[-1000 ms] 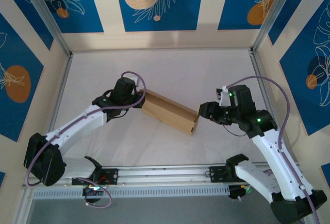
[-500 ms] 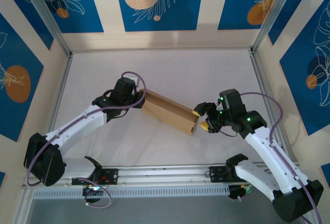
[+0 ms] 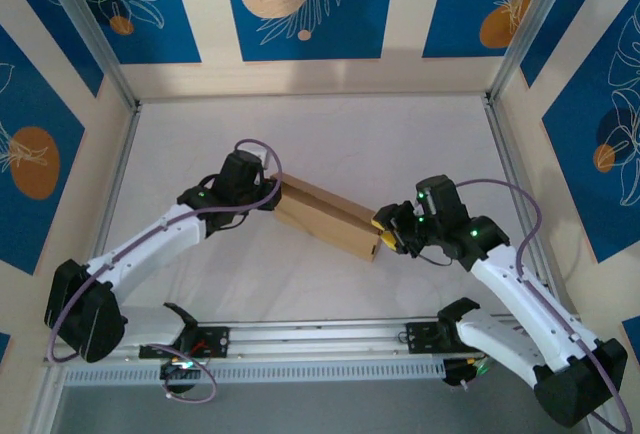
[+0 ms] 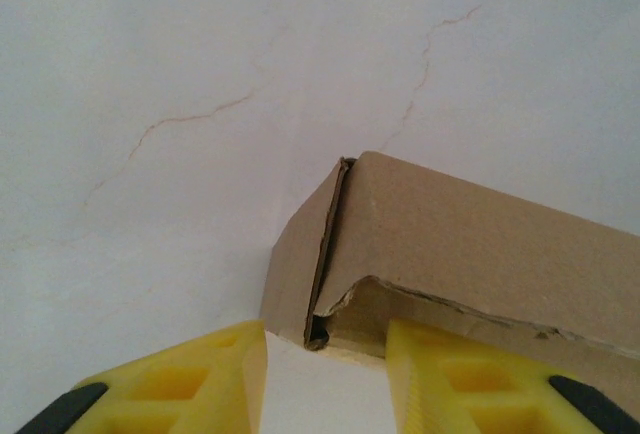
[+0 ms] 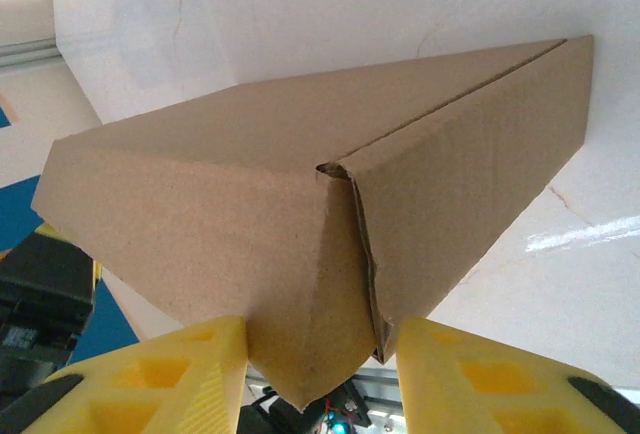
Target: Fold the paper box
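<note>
We find the right claw [image 5: 322, 326] clenched on the paper box [image 5: 250, 184]: its yellow fingers [image 5: 150, 374] flank the box's end corner, and cardboard fills the gap between them. Seen from above, that is the box's 4 o'clock end. The left claw [image 4: 325, 332] stands released at the 10 o'clock end, with white desk [image 4: 150, 74] showing between its fingers and the box corner just ahead. The box lies mid-desk, running from 10 to 4 o'clock
</note>
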Robot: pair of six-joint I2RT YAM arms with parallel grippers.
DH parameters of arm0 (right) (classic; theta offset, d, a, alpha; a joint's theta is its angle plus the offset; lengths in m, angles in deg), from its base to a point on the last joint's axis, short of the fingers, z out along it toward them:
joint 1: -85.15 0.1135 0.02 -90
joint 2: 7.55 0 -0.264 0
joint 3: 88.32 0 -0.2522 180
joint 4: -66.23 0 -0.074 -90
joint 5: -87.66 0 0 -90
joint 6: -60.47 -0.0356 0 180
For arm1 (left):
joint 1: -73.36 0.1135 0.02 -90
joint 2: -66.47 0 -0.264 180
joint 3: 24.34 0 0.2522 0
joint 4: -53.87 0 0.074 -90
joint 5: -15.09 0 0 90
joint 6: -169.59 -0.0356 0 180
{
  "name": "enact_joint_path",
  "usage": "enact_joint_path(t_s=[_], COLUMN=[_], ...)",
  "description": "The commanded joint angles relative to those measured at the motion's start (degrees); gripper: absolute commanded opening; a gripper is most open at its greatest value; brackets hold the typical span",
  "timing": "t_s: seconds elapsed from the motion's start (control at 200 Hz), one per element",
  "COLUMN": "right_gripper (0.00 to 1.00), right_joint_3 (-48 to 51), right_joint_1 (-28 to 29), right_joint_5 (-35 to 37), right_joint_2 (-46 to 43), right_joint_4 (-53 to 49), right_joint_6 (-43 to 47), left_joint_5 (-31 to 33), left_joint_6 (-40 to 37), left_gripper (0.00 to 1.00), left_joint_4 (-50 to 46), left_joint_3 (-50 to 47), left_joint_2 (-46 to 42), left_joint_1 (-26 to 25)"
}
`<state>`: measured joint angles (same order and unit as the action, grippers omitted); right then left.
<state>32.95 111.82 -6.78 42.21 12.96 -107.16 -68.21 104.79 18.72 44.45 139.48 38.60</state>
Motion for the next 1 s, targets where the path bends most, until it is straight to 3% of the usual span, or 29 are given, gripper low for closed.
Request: enact_joint_path(t_s=[0.0, 0.16, 0.345, 0.465, 0.565, 0.765, 0.995], right_gripper=[0.43, 0.43, 0.43, 0.43, 0.43, 0.43, 0.42], right_joint_3=[1.62, 0.42, -0.77, -1.04, -1.16, -1.44, -0.91], right_joint_1=[0.04, -0.35, -0.95, -0.92, -0.92, -0.92, -0.83], right_joint_5=[4.21, 5.28, 5.54, 5.5, 5.8, 5.96, 5.51], right_joint_2=[1.65, 2.67, 4.14, 4.73, 4.67, 4.41, 4.44], right_joint_4=[-3.11, -3.53, -3.73, -3.8, -4.08, -4.9, -4.5], right_joint_6=[0.31, 1.56, 3.76, 4.93, 5.62, 6.64, 6.36], left_joint_5=[-1.14, -3.98, -8.21, -7.57, -8.56, -10.9, -10.21], left_joint_6=[-1.34, -3.09, -5.37, -5.2, -4.38, -2.58, -2.9], left_gripper=[0.41, 0.48, 0.47, 0.45, 0.47, 0.68, 0.66], left_joint_4=[-4.2, -8.63, -10.87, -11.22, -10.71, -6.1, -3.77], left_joint_3=[0.55, 1.95, 1.66, 3.49, 5.76, 7.55, 7.01], left_joint_2=[-2.46, -4.61, -11.9, -14.46, -11.91, -4.61, 0.51], left_joint_1=[-0.69, -0.67, -0.57, 0.51, 2.26, 4.45, 7.56])
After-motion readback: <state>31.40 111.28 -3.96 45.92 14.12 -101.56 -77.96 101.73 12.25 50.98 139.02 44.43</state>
